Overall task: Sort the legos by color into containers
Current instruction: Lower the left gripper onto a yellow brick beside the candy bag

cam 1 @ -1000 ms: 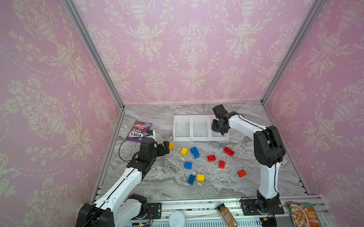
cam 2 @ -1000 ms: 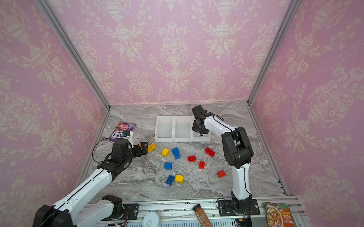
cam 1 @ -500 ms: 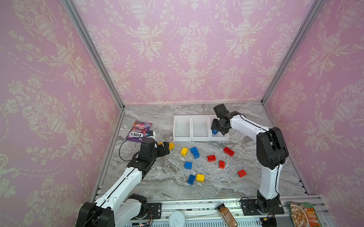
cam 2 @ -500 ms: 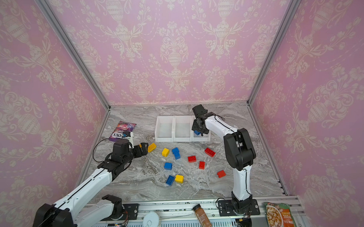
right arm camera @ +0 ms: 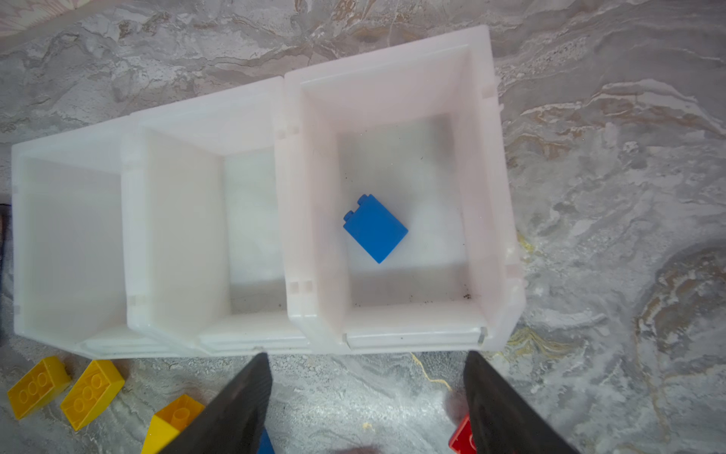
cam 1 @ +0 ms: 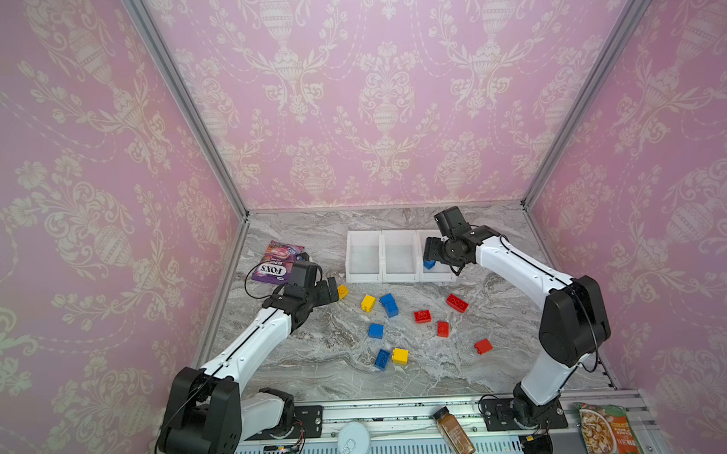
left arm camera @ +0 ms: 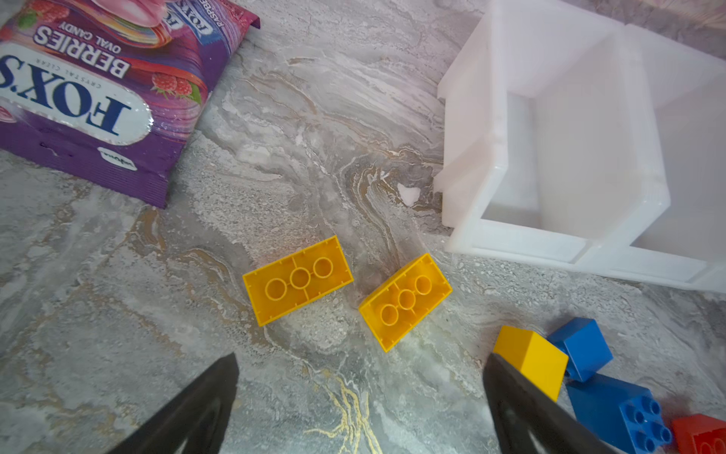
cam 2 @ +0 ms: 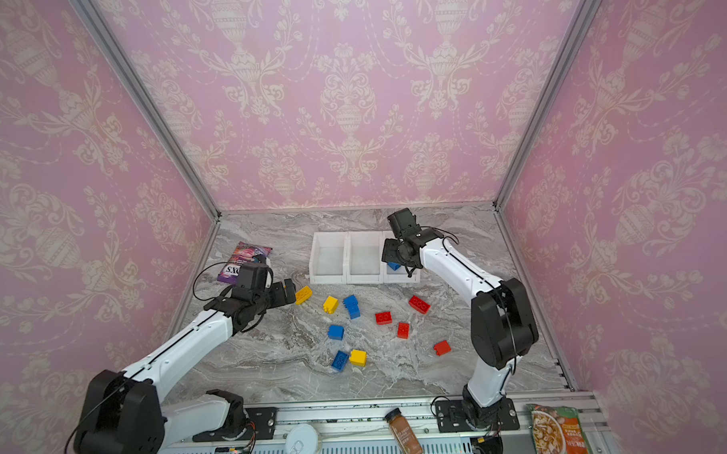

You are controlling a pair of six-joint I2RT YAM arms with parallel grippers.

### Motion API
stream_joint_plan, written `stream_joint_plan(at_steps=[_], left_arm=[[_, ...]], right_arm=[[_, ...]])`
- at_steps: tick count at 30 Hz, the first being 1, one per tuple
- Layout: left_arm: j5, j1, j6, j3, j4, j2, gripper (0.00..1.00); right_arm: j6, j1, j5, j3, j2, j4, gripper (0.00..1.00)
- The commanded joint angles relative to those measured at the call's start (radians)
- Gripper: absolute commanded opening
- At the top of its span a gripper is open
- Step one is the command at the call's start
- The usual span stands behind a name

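Three joined white containers (cam 1: 401, 272) stand at the back of the marble table. A blue lego (right arm camera: 375, 228) lies alone in the rightmost one (right arm camera: 487, 196); the other two hold nothing. My right gripper (right arm camera: 366, 355) hovers open and empty over that bin's front edge, as both top views show (cam 1: 431, 254) (cam 2: 392, 256). My left gripper (left arm camera: 361, 357) is open just short of two oblong yellow legos (left arm camera: 297, 280) (left arm camera: 405, 300) lying studs down. Red (cam 1: 457, 303), blue (cam 1: 388, 305) and yellow (cam 1: 400, 355) legos lie scattered mid-table.
A purple candy bag (cam 1: 278, 262) lies at the back left behind my left gripper. On the front rail sit a spice jar (cam 1: 454, 432), a tin (cam 1: 352, 442) and a food packet (cam 1: 606, 429). Pink walls close three sides.
My right gripper has opened and the blue lego it carried now lies in the rightmost container. The left arm has moved slightly.
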Motion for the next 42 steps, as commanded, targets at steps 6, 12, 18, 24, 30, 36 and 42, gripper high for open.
stream_joint_plan(at_steps=[6, 12, 18, 24, 30, 36, 42], left_arm=[[-0.041, 0.011, -0.018, 0.181, -0.228, 0.159, 0.99], [-0.029, 0.047, -0.087, 0.274, -0.282, 0.203, 0.99], [0.061, 0.09, -0.101, 0.332, -0.349, 0.316, 0.99], [0.07, 0.094, -0.08, 0.415, -0.42, 0.458, 0.99], [0.017, 0.098, -0.027, 0.502, -0.444, 0.508, 0.99], [0.117, 0.097, 0.225, 0.563, -0.485, 0.534, 0.99], [0.069, 0.103, 0.379, 0.563, -0.522, 0.523, 0.93]], right_arm=[[-0.027, 0.012, -0.012, -0.085, -0.133, -0.054, 0.81], [-0.033, 0.014, -0.026, -0.111, -0.184, -0.079, 0.85], [-0.029, 0.015, -0.054, -0.138, -0.204, -0.062, 0.87], [-0.017, 0.016, -0.085, -0.171, -0.218, -0.031, 0.88], [-0.017, 0.017, -0.096, -0.201, -0.236, -0.019, 0.89], [-0.013, 0.017, -0.104, -0.217, -0.25, -0.014, 0.89], [-0.014, 0.017, -0.104, -0.217, -0.252, -0.015, 0.91]])
